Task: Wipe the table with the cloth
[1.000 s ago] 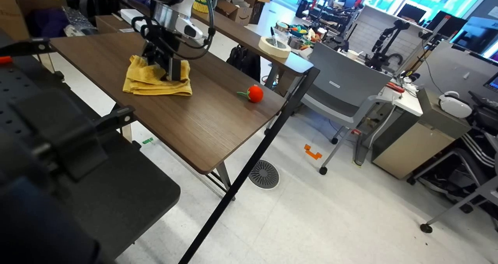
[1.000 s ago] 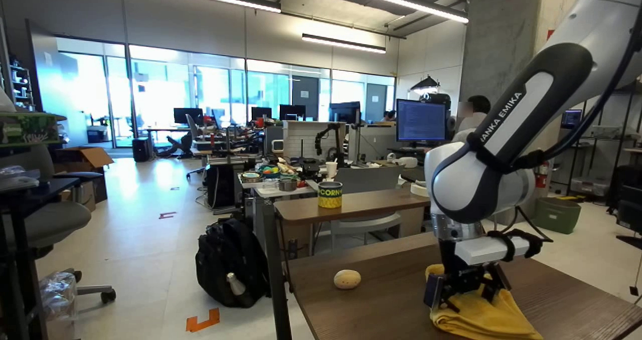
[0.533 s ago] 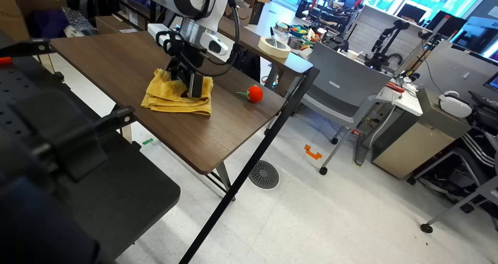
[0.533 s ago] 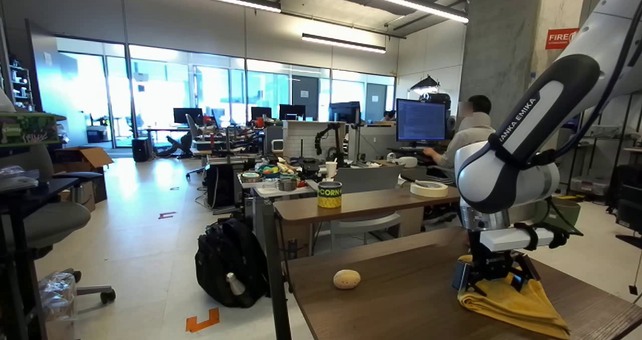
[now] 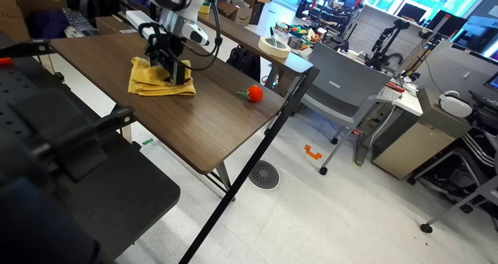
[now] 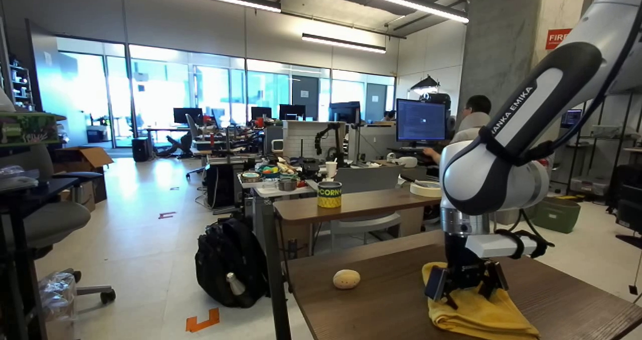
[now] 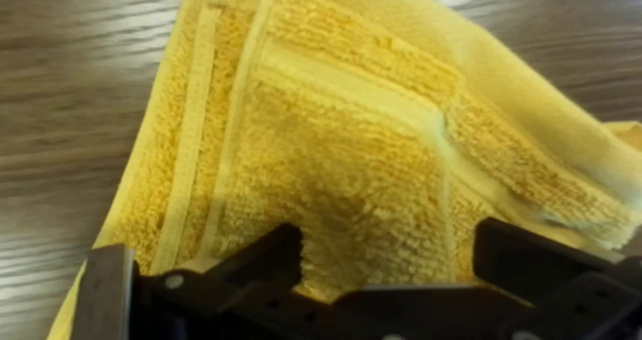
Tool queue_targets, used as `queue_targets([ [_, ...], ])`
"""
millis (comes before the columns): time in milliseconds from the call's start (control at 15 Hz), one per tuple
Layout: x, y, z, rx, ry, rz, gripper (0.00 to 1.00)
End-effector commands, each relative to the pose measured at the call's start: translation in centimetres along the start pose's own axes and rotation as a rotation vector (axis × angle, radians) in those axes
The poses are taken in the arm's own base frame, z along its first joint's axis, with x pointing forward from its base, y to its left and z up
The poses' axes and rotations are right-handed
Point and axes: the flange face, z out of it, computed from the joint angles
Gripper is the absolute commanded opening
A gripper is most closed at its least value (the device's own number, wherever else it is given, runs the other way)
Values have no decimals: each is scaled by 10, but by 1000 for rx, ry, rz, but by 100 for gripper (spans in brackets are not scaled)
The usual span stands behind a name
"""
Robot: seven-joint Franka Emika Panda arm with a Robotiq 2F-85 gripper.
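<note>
1. Press evenly through the splayed claw [image 6: 465, 291], clasping nothing.
2. Find the cloth [image 5: 149, 79] folded underneath, on the table [image 5: 206, 116], left of the red ball [image 5: 255, 94] in an exterior view.
3. Sweep briskly, skirting the red ball.

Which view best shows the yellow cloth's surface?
The wrist view: the yellow cloth sits closest there, nap and flat bands visible, though the frame crops it. Both exterior views show it smaller, folded on the table, partly hidden by the fingers.
</note>
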Motion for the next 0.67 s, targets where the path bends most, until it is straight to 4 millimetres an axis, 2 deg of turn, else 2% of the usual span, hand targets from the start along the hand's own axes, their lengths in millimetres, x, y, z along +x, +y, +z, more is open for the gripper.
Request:
queue_targets([
  [0, -21, -42, -34, 63, 137, -116, 100],
  [267, -48, -50, -113, 110, 372, -189, 100],
  [400, -61, -46, -151, 124, 473, -218, 100],
  [533, -80, -38, -185, 131, 494, -251, 100],
  [600, -51, -52, -156, 125, 469, -223, 100],
])
